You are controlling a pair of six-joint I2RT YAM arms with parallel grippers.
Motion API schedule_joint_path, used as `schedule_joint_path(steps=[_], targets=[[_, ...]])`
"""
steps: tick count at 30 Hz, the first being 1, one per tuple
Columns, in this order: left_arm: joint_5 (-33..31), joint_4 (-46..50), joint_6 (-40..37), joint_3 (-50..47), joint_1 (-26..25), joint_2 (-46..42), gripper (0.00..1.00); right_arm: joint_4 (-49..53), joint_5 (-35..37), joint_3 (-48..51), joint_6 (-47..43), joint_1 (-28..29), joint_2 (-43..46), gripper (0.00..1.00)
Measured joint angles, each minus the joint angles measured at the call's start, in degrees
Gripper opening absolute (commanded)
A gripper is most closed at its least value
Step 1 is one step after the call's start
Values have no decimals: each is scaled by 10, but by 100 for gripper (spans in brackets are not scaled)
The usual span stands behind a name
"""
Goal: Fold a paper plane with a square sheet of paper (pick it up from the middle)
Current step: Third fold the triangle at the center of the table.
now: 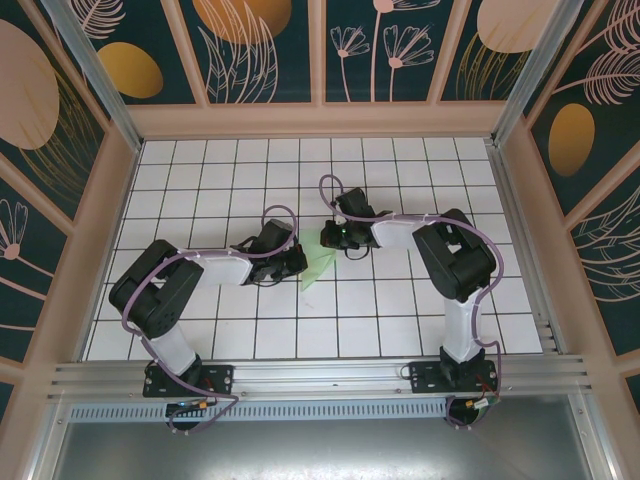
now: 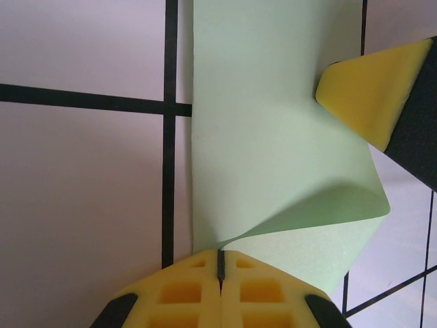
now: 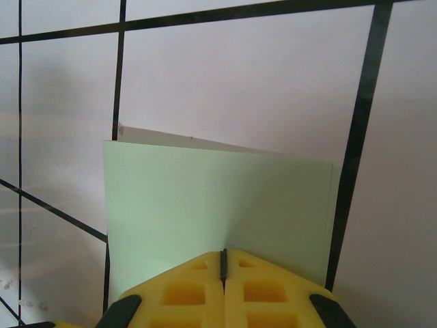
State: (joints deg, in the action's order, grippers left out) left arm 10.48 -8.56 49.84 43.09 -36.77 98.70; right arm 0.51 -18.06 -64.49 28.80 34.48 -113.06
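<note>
We see square sheet of paper point(image 1: 318, 265) at middle of table point(image 1: 400, 300), between both arms, folded over, one flap curling up. Left gripper point(image 2: 220, 254) and right gripper point(image 3: 223, 253) both nearly closed, tips at paper; whether they pinch it, we cannot tell. We judge early folds underway, no dart shape yet.

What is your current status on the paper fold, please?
Left fingers nearly closed at paper. Right fingers nearly closed at its other end. Whether they pinch it, we cannot tell. Paper bowed up between them. Nothing in the way.
</note>
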Motion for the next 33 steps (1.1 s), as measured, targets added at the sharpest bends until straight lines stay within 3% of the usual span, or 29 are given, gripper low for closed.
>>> schedule_joint_path(steps=[16, 24, 33], targets=[[0, 0, 5, 0, 0, 0, 0, -1, -19, 4, 1, -7, 5, 0], [0, -9, 7, -5, 0, 0, 0, -56, -68, 97, 28, -15, 134, 3], [0, -12, 9, -6, 0, 0, 0, -99, -87, 152, 63, 47, 150, 0]])
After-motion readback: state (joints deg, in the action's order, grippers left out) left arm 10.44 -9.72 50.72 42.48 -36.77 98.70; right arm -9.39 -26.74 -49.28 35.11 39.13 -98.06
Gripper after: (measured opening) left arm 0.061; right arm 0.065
